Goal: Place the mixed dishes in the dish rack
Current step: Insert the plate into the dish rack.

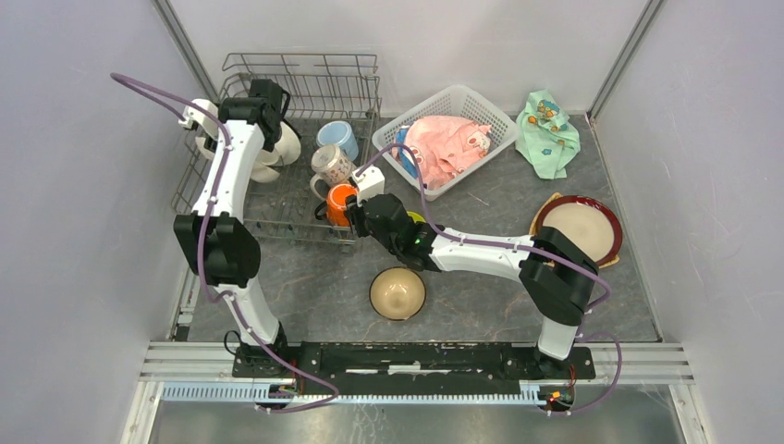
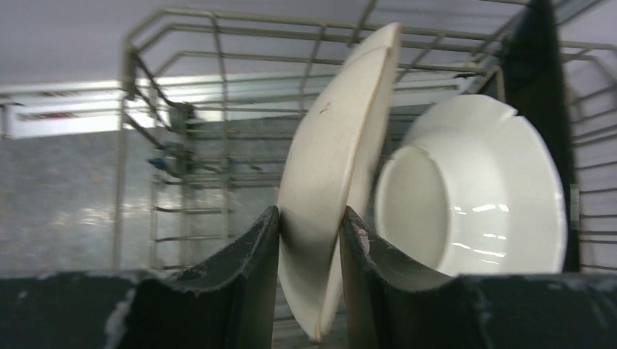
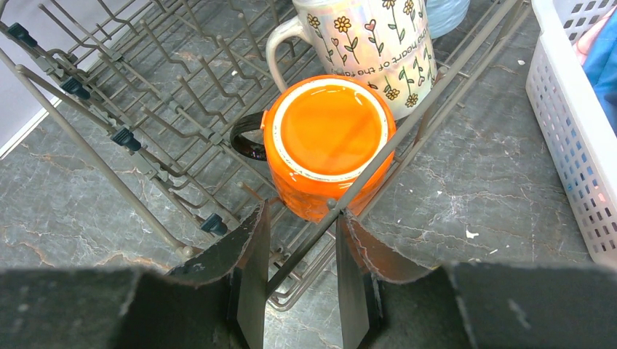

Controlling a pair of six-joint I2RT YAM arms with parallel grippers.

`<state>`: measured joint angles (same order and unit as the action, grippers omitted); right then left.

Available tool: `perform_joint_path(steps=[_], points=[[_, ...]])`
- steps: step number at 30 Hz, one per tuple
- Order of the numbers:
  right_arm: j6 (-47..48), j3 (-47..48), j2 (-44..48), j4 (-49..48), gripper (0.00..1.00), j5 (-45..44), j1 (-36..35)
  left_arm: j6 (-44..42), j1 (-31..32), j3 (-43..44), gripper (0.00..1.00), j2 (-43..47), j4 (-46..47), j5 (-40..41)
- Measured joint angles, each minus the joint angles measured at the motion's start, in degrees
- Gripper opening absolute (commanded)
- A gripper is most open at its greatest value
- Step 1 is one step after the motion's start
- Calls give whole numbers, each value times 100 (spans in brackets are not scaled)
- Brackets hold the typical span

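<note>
In the left wrist view a cream plate (image 2: 327,145) stands on edge inside the dish rack (image 1: 300,57), between the fingers of my left gripper (image 2: 311,218). The jaws are slightly apart and the plate is blurred. A white plate (image 2: 473,196) stands just behind it. My right gripper (image 3: 300,218) is open and straddles the rack's rim wire (image 3: 364,174) with nothing held. The orange mug (image 3: 327,138) sits upside down in the rack just beyond it, beside the white patterned mug (image 3: 371,43) and the light-blue mug (image 1: 339,139).
A tan bowl (image 1: 398,293) sits on the table near the front. A lime-green bowl (image 1: 416,219) peeks out under the right arm. A red-rimmed plate (image 1: 581,229) lies at the right. A white lattice basket (image 1: 481,106) holds a pink cloth (image 1: 448,143), with a mint-green cloth (image 1: 547,134) beside it.
</note>
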<state>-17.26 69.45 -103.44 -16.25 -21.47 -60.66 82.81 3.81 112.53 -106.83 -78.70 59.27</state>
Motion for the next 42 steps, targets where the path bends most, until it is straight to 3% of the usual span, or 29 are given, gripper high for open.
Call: perform_joint_path(steps=[5,10,17,20,22,26,29,33,37,42], points=[[20,0,0,-15,1,13,0,-118,17,-485,44,271,1283,-262],[48,0,2,-22,1,17,-11,-374,17,-1036,55,621,2234,-424],[61,-2,2,-20,1,17,-11,-1952,17,-1196,57,734,3390,-748],[63,-9,7,-24,1,20,-11,-2747,17,-1185,58,791,3633,-835],[63,-31,15,-50,1,22,-11,-3244,17,-1270,67,938,3812,-835],[59,-146,42,-234,2,37,-11,-3991,2,-1928,79,1707,4205,-879],[61,-157,46,-262,3,37,-11,-4411,-107,-2505,80,2417,4524,-1027],[61,-157,52,-256,3,44,-11,-4575,-710,-2695,79,2741,4579,-1530],[59,-157,52,-256,3,46,-11,-4581,-1386,-2688,78,2505,4446,-2046],[59,-160,52,-256,3,48,-11,-4586,-1539,-2702,80,1998,4249,-2533]])
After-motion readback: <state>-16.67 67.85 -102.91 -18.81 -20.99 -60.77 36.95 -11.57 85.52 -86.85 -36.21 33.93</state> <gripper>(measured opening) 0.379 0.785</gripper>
